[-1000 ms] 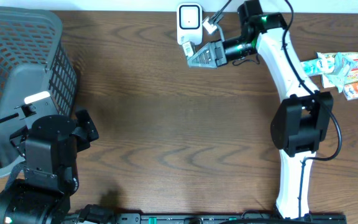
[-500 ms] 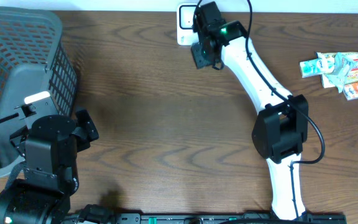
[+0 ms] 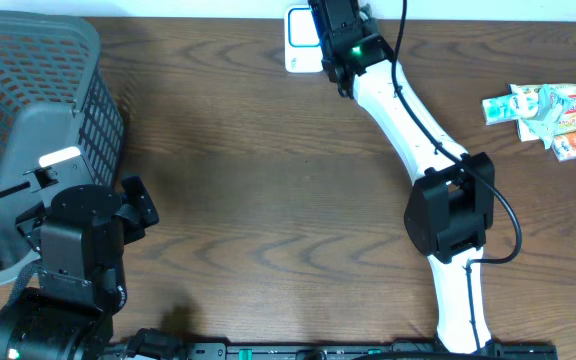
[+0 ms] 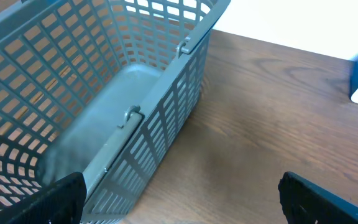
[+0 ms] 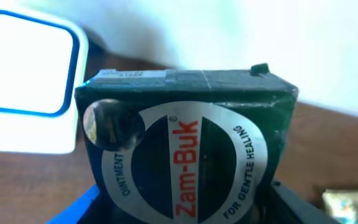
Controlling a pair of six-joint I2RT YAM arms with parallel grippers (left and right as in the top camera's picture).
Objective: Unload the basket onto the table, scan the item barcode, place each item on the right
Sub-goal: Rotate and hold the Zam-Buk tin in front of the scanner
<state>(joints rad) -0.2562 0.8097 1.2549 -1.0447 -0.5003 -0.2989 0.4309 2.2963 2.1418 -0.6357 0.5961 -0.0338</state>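
The item is a dark green Zam-Buk ointment box (image 5: 185, 149), and my right gripper (image 5: 185, 211) is shut on its sides. It hangs just right of the white scanner (image 5: 27, 81) with the blue-rimmed window, top flap pointing away from me. From above, the right gripper (image 3: 334, 25) sits at the table's far edge, covering the right part of the scanner (image 3: 299, 36) and hiding the box. No barcode shows on the box face in the right wrist view. My left gripper (image 4: 182, 208) is open and holds nothing, high over the wood beside the basket.
A grey plastic basket (image 3: 28, 100) fills the far left, its wall (image 4: 160, 124) close to the left fingers (image 4: 55, 199). Several snack packets (image 3: 548, 108) lie at the right edge. The right arm (image 3: 408, 120) stretches diagonally across the table's right half.
The right arm swung left and turned its wrist, carrying the box from beside the scanner to right over it. The left arm stayed still.
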